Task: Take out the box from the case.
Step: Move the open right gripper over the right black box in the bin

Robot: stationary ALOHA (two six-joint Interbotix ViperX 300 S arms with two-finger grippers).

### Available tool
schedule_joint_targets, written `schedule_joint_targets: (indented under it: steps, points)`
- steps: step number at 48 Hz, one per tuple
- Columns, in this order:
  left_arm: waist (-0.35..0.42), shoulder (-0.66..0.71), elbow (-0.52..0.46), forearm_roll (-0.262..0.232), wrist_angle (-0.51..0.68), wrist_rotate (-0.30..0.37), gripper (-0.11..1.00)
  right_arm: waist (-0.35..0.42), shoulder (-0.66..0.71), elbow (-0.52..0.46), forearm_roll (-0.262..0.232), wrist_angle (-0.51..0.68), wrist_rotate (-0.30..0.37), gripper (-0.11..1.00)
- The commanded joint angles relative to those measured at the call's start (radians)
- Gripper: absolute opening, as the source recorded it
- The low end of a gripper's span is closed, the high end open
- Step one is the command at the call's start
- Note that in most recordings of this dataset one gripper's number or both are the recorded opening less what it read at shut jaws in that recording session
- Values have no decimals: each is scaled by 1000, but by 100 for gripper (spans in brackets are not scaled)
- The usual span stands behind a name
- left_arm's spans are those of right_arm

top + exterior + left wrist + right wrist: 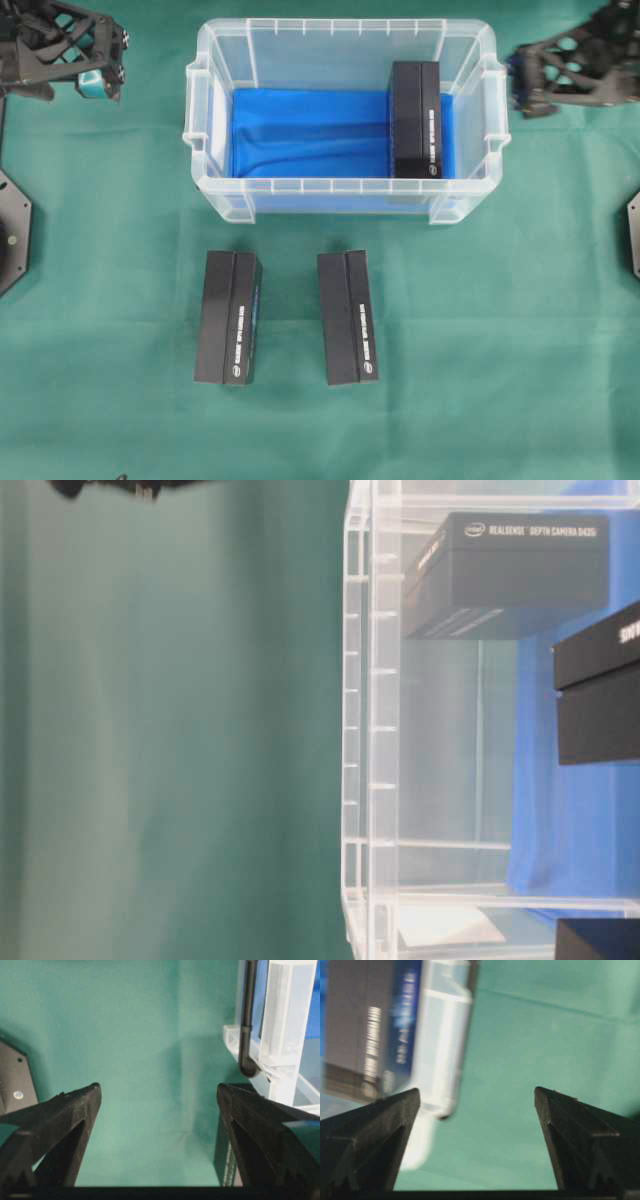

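Overhead exterior shows 1 black box [416, 119] left in the case [215, 185], against its wall at 3 o'clock on the blue lining [300, 135]; 2 boxes [228, 317] already lie on the green cloth [500, 350] at 6 o'clock. Both grippers are spread wide and empty — left gripper [157, 1105] at 10 o'clock, right gripper [475, 1105] at 2 o'clock, nearer. It should probably drop straight down, jaws straddling the box's narrow sides, clear of the rim. Right wrist view is blurred — the box's print is unreadable there.

Clear case [368, 730] on green cloth [170, 740] — black box [520, 570] inside.
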Motion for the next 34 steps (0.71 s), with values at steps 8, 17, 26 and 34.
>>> schedule_joint_targets:
  steps: [8,17,26,34]
  points:
    - [-3,-11,-9,-2,0,17,98,31,172,-176,2,-18,2,91]
    - [-3,-12,-8,-2,3,18,98,41,278,-285,2,-17,0,91]
    - [-3,-12,-8,-2,6,18,98,46,331,-347,2,-5,3,91]
    - [-3,-12,-8,-2,6,20,98,46,336,-351,2,15,5,91]
